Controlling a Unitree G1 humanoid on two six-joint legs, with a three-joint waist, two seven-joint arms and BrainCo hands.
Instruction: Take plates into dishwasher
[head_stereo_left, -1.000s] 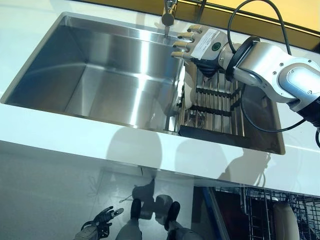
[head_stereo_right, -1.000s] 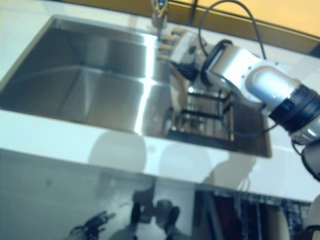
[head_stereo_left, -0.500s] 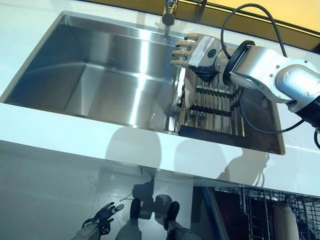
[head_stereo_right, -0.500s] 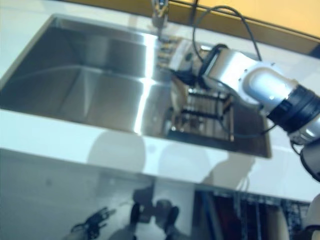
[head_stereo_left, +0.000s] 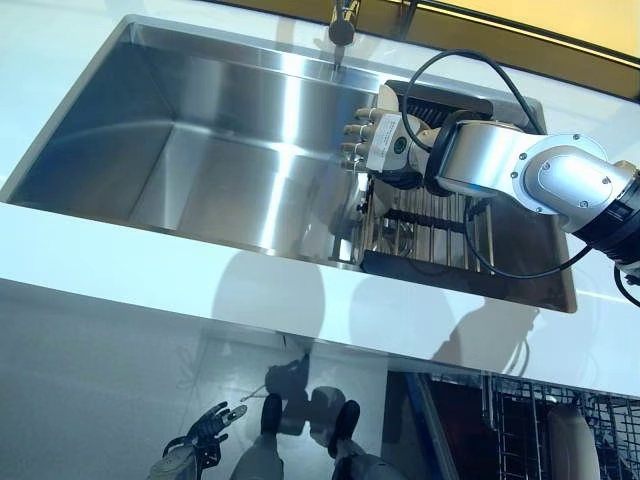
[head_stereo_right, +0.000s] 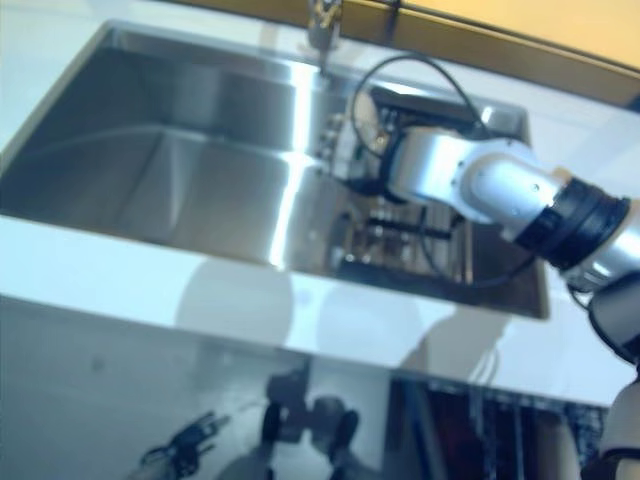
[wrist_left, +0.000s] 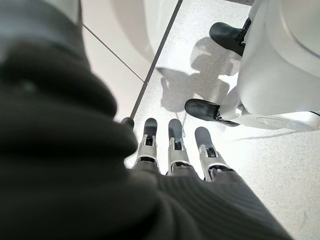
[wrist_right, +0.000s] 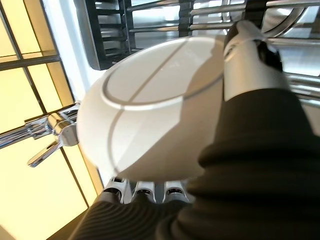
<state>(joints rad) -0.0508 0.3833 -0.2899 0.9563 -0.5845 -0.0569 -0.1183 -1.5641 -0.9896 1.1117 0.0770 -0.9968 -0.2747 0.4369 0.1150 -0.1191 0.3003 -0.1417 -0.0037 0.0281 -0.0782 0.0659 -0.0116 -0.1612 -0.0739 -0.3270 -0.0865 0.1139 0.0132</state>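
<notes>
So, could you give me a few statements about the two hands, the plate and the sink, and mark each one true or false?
1. The right hand is shut on a white plate. True.
2. That plate lies flat on the counter. False: it is at the dish rack inside the sink.
3. The left hand holds a plate. False: it hangs open over the floor, holding nothing.
4. The faucet stands behind the sink. True.

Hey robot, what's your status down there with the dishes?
Right hand at the sink's drying rack, thumb and fingers on a white plate. Left hand open, idle near the floor. Nothing blocking.
</notes>
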